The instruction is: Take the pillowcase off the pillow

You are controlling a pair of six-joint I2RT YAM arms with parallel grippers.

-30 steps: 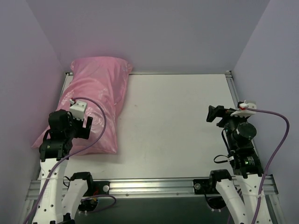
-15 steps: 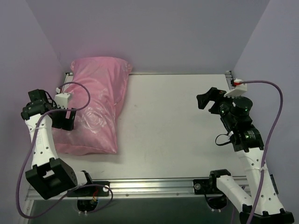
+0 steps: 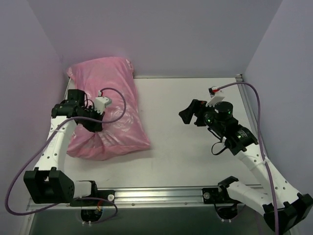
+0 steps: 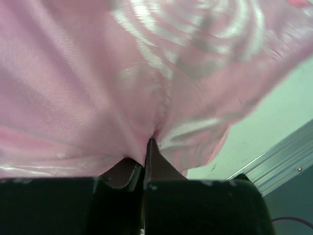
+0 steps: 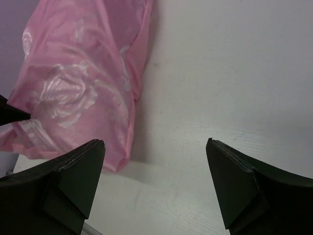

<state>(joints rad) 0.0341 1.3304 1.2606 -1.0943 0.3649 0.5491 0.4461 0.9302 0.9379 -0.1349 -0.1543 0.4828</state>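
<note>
The pink pillowcase (image 3: 115, 134) with a pale rose print lies bunched at the left of the white table (image 3: 195, 93). The pillow is hidden inside it. My left gripper (image 3: 93, 126) sits on the case's left middle. In the left wrist view this gripper (image 4: 149, 143) is shut on a pinched fold of the pillowcase (image 4: 98, 73), which puckers at the tips. My right gripper (image 3: 186, 116) hangs open over the table's middle, apart from the cloth. From the right wrist camera, the gripper (image 5: 155, 142) frames bare table, the pillowcase (image 5: 83, 88) to its left.
Lilac walls close in the table on the left, back and right. An aluminium rail (image 3: 161, 195) runs along the near edge and also shows in the left wrist view as a rail (image 4: 283, 161). The pillowcase's far end rests against the back left corner.
My left arm swung over the pillowcase and shut on its fabric; the case bunched and its near end slid rightwards. My right arm reached left toward the table's middle.
</note>
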